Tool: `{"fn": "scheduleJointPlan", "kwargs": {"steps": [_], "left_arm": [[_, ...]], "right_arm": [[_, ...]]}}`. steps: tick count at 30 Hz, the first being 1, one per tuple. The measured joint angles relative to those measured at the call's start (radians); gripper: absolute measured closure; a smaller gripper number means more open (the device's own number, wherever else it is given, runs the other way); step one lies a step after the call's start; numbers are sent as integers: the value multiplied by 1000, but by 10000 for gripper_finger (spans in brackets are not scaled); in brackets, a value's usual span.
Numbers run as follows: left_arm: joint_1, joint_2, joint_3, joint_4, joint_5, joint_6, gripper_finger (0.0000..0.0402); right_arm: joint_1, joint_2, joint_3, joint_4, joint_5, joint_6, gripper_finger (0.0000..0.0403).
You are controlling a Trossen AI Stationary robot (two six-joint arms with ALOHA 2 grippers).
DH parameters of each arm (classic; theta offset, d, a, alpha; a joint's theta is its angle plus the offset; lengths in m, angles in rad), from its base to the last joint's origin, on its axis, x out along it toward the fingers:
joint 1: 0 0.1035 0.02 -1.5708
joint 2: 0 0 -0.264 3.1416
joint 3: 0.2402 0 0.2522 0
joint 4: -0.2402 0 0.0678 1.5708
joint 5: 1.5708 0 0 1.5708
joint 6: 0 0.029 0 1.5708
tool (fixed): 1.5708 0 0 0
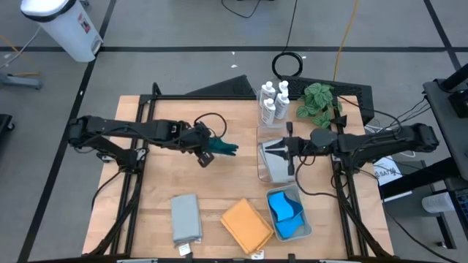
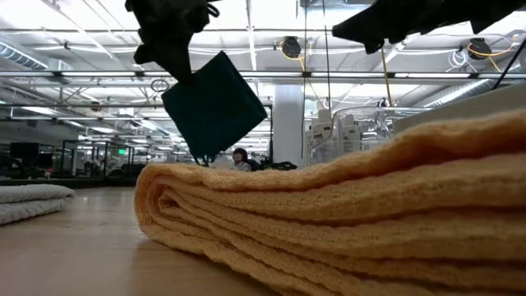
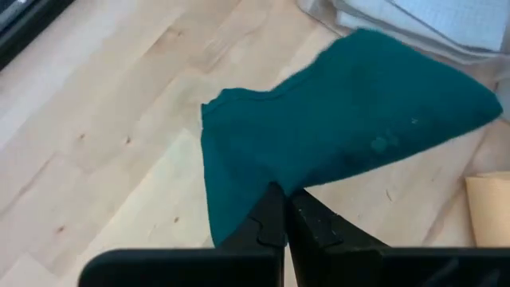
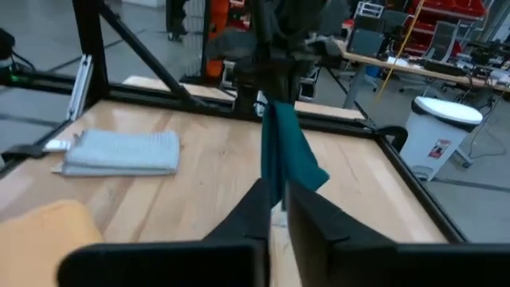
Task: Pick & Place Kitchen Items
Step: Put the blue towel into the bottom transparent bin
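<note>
We find the left gripper [image 1: 205,148] raised above the bare middle of the wooden table [image 1: 153,197], its jaws pinched shut on one edge of the dark teal cloth [image 1: 223,147]. In the high view the cloth's long axis runs across the table, its free end pointing toward the clear bin [image 1: 276,162] and the right arm. In the low view the cloth [image 2: 214,105] hangs clear of the tabletop as a tilted square, one corner lowest. The left wrist view confirms the fingers [image 3: 275,219] meet on the cloth's near edge while the rest spreads away from them. The right gripper [image 1: 281,148] sits over the clear bin, pointing toward the left arm; its fingers [image 4: 307,211] stand almost together with only a thin gap, and nothing is between them. We note the grey cloth [image 1: 186,217] and the orange cloth [image 1: 247,225] lying flat and well apart near the table's front edge, blue sponges [image 1: 287,212] in the pale tray [image 1: 306,223], and white bottles [image 1: 272,101] beside the plant [image 1: 317,98] behind the bin.
</note>
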Motion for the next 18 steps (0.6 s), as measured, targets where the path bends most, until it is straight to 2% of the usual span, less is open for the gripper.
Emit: {"fn": "scheduleJointPlan", "kwargs": {"steps": [2, 6, 12, 14, 18], "left_arm": [[0, 0, 11, -20, 7, -7, 400], [0, 0, 17, -20, 22, -11, 401], [1, 0, 17, -21, 16, -1, 401], [1, 0, 17, -21, 13, 3, 401], [1, 0, 17, -20, 7, 3, 401]], "right_arm": [[0, 25, 9, 5, 0, 0, 356], [0, 116, 110, -18, 44, 1, 280], [0, 321, 393, -233, 116, 1, 166], [0, 405, 491, -300, 114, -1, 141], [0, 571, 631, -320, 95, -10, 113]]}}
